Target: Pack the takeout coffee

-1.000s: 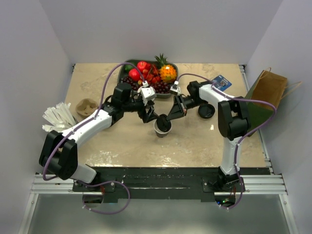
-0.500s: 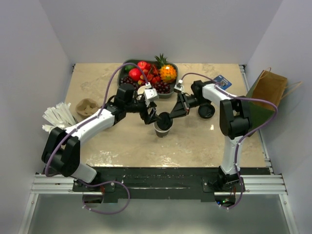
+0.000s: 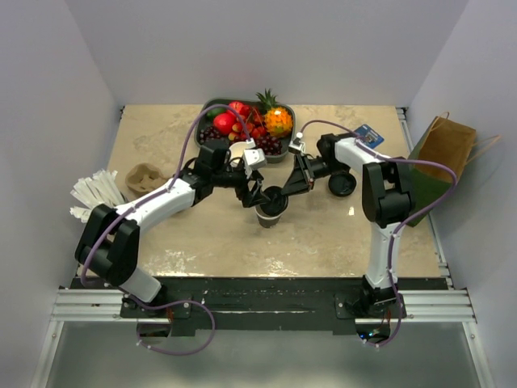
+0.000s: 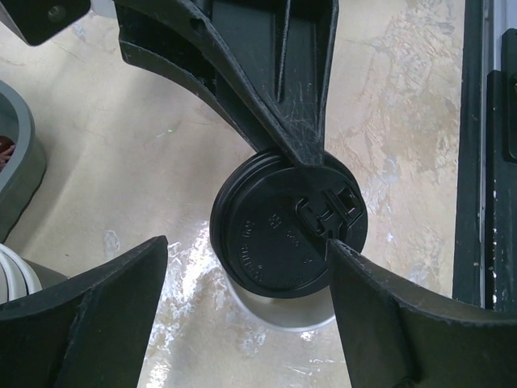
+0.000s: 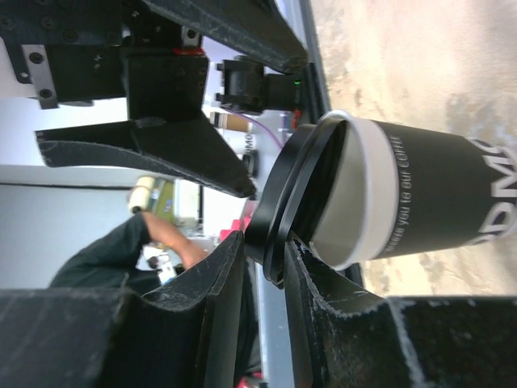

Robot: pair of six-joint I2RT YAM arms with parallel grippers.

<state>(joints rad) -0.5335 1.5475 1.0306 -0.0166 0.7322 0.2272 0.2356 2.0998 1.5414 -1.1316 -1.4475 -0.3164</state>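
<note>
The takeout coffee cup [image 3: 269,217] stands mid-table. It is dark-walled with a white rim in the right wrist view [image 5: 420,202]. Its black lid [image 3: 274,198] sits tilted over the cup's mouth, with one edge lifted. My right gripper [image 3: 285,191] is opening at the lid's rim [image 5: 279,214], with it still between both fingers. My left gripper [image 3: 256,192] is open just left of the cup. In the left wrist view its fingers [image 4: 89,323] stand either side of the lid [image 4: 275,238], apart from it. The cup wall [image 4: 283,311] shows below the lid.
A second loose black lid [image 3: 342,184] lies right of the right gripper. A fruit bowl [image 3: 212,107] stands at the back. A brown paper bag [image 3: 440,149] stands at the right edge. A brown cup carrier [image 3: 143,177] and white packets [image 3: 95,196] lie left.
My left gripper has moved right, closer to the cup. My right gripper has shifted the lid slightly up and back over the cup's mouth.
</note>
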